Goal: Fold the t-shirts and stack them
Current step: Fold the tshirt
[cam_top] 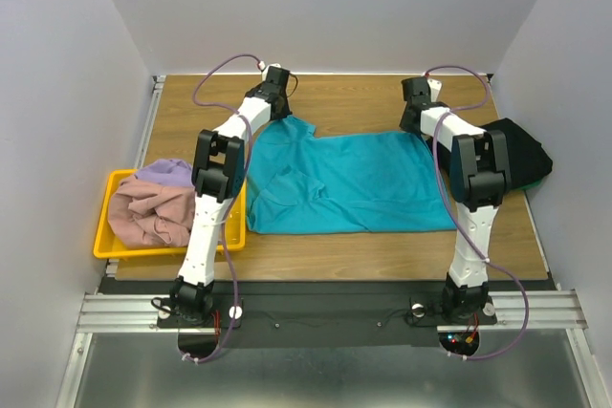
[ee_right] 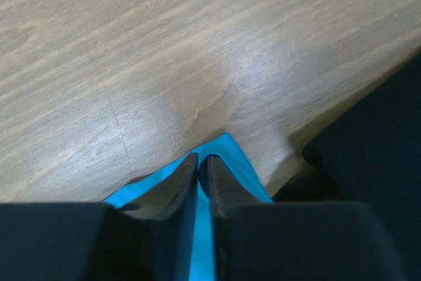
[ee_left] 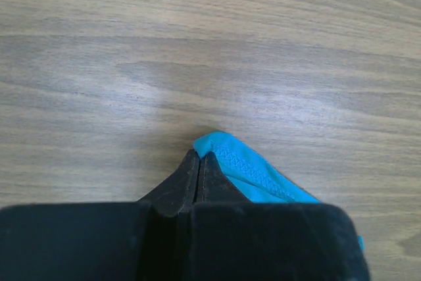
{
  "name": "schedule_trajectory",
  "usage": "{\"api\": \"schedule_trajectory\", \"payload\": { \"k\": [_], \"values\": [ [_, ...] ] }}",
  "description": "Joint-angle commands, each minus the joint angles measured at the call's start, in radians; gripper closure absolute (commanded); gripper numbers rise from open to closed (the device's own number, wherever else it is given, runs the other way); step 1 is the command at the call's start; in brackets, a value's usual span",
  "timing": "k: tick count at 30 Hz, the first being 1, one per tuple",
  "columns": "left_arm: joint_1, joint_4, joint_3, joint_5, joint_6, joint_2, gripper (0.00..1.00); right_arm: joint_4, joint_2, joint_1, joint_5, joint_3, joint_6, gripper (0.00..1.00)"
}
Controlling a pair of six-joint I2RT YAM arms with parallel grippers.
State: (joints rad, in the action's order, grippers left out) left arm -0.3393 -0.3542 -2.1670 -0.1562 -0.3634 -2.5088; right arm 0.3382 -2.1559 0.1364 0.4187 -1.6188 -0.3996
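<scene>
Teal t-shirt (cam_top: pixel 349 183): spread across the middle of the wooden tabletop (cam_top: pixel 363 247), rumpled towards its left side, both far corners held by the arms.
Left gripper (ee_left: pixel 199 160): fingers pressed together, pinching the far left corner.
Right gripper (ee_right: pixel 202 161): nearly closed, teal cloth nipped between the fingers at the far right corner.
Black t-shirt (cam_top: pixel 521 145): bunched at the right edge of the tabletop, just beside the right arm.
Yellow tray (cam_top: pixel 107 241): at the left edge, holding a dusty pink t-shirt (cam_top: pixel 148 219) and a lavender t-shirt (cam_top: pixel 167 172), both crumpled.
</scene>
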Motion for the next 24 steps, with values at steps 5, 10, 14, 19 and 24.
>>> {"api": "schedule_trajectory", "payload": {
  "k": [5, 10, 14, 19, 24],
  "values": [
    [-0.026, 0.044, 0.165, 0.03, 0.017, 0.189, 1.0, -0.025, 0.088, -0.008, 0.045, 0.046, 0.005, 1.0],
    [-0.038, 0.128, 0.385, 0.012, -0.028, 0.361, 1.0, -0.027, 0.178, -0.008, 0.014, 0.117, 0.011, 1.0],
    [-0.049, 0.224, 0.622, 0.047, -0.087, 0.503, 1.0, -0.025, 0.249, -0.009, -0.021, 0.2, 0.002, 1.0],
    [-0.063, 0.294, 0.827, 0.038, -0.149, 0.642, 1.0, -0.031, 0.344, -0.008, -0.035, 0.298, -0.024, 1.0],
    [-0.082, 0.343, 1.027, 0.021, -0.184, 0.807, 1.0, -0.033, 0.441, -0.008, -0.04, 0.382, -0.021, 1.0]
  ]
}}
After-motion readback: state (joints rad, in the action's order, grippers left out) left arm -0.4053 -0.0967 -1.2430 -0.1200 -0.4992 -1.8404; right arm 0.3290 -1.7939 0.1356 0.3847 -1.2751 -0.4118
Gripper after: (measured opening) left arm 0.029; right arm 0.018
